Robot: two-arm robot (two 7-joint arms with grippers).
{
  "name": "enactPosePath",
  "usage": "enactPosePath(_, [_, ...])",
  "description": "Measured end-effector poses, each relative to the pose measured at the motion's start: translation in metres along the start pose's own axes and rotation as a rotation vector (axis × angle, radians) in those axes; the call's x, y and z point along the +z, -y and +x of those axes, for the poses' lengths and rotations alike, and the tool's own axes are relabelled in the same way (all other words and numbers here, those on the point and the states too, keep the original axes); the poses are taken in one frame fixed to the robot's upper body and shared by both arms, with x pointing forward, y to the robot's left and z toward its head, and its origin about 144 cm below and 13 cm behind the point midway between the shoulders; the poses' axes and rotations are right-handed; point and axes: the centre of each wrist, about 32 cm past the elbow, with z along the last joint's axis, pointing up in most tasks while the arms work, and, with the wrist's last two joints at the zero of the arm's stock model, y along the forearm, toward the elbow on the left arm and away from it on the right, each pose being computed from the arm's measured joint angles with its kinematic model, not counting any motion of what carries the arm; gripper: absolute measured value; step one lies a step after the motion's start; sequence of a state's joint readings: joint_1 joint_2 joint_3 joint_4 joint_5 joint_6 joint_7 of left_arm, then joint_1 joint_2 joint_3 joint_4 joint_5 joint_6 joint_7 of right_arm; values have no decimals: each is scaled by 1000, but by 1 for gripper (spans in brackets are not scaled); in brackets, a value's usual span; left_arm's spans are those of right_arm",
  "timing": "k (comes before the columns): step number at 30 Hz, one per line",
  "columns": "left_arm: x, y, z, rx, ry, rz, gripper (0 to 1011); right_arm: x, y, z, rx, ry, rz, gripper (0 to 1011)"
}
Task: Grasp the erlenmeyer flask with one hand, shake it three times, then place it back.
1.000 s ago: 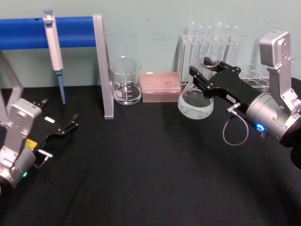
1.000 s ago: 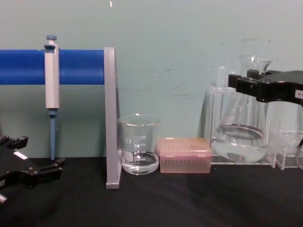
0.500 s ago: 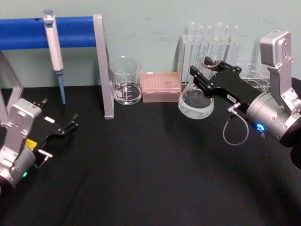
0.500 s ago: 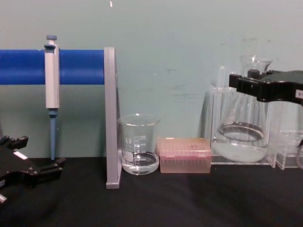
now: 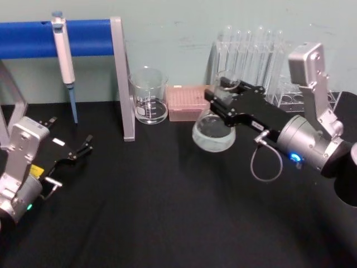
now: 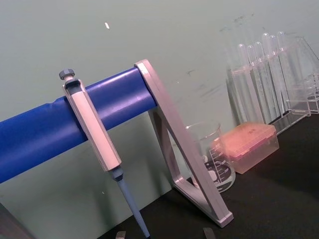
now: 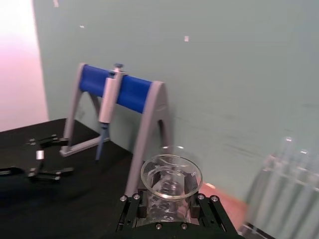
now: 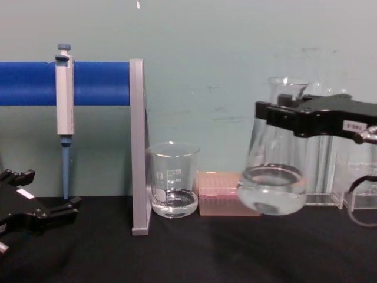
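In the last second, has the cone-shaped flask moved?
Yes. In the right gripper, the erlenmeyer flask swung left, from the test tube rack toward the pink tip box.

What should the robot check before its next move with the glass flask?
1. Grip: ok. The right claw is shut on the flask at its neck.
2. Flask off the table: ok. In the chest view its base hangs above the black table.
3. Liquid level: ok. The liquid sits low in the wide base, far below the rim.
4. Room near the pink box: cannot tell. The flask hangs just in front of it, and the gap is hard to judge.
5. Other arm out of the way: ok. The left claw rests open at the table's left side, far from the flask.
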State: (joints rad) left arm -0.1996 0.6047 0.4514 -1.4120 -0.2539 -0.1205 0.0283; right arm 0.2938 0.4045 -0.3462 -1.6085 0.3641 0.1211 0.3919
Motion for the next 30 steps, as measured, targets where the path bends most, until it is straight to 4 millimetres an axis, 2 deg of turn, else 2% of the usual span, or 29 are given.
enactPosePath(16, [0, 0, 0, 0, 0, 0, 1001, -1, -12, -21, 250, 2, 16, 452])
enactPosePath(30, [0, 0, 0, 0, 0, 0, 1001, -2, -13, -31, 446, 19, 25, 451])
